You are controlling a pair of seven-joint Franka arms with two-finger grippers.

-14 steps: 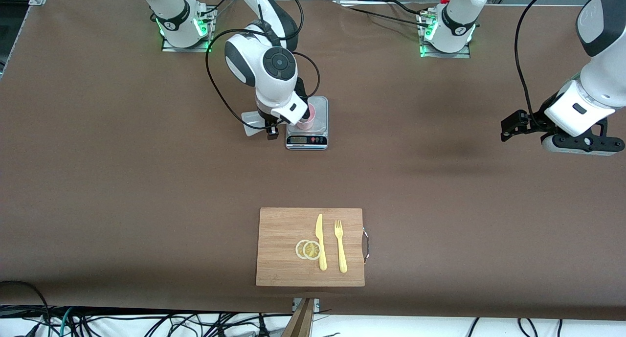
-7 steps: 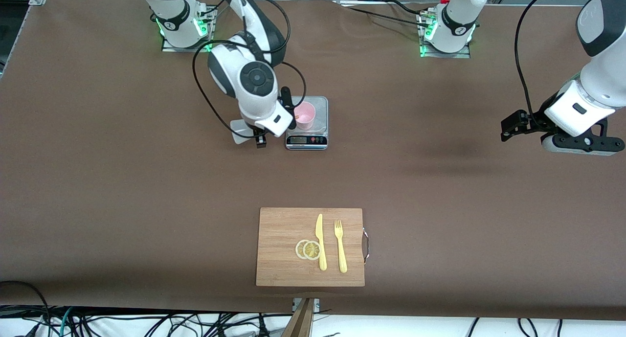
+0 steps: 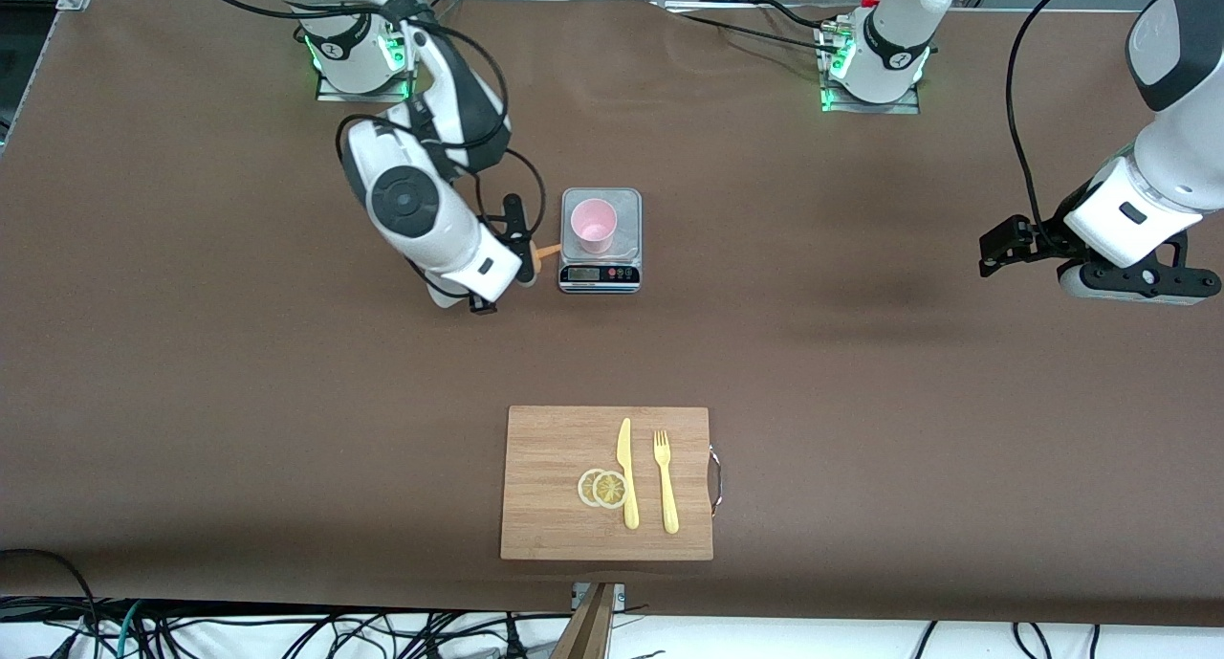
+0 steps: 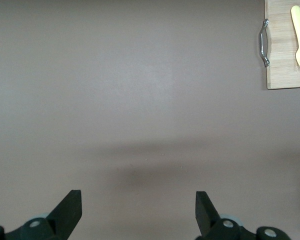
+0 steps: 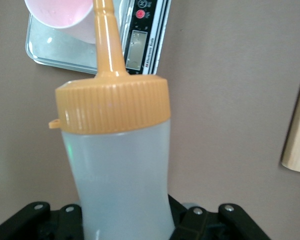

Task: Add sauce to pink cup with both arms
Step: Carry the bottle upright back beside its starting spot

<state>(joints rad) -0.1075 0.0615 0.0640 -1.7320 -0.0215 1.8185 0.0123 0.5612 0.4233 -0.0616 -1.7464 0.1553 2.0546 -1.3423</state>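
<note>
The pink cup point(image 3: 593, 225) stands upright on a small kitchen scale point(image 3: 601, 274) in the middle of the table; its rim point(image 5: 60, 15) also shows in the right wrist view. My right gripper point(image 3: 513, 255) point(image 5: 125, 220) is shut on the sauce point(image 5: 120, 170), a whitish squeeze bottle with an orange cap. The bottle is tilted, and its orange nozzle point(image 3: 548, 251) points at the scale from the side toward the right arm's end, clear of the cup. My left gripper point(image 3: 1138, 284) point(image 4: 138, 200) waits open over bare table at the left arm's end, with nothing in it.
A wooden cutting board point(image 3: 555, 449) lies near the front camera with a yellow knife point(image 3: 627, 472), a yellow fork point(image 3: 665, 482) and two lemon slices point(image 3: 602, 488). Its handle point(image 4: 263, 42) shows in the left wrist view. Brown table surrounds the scale.
My right arm has swung away from the cup toward its own end of the table, carrying the bottle. The nozzle was over the cup and is now beside the scale. The left arm has not moved.
</note>
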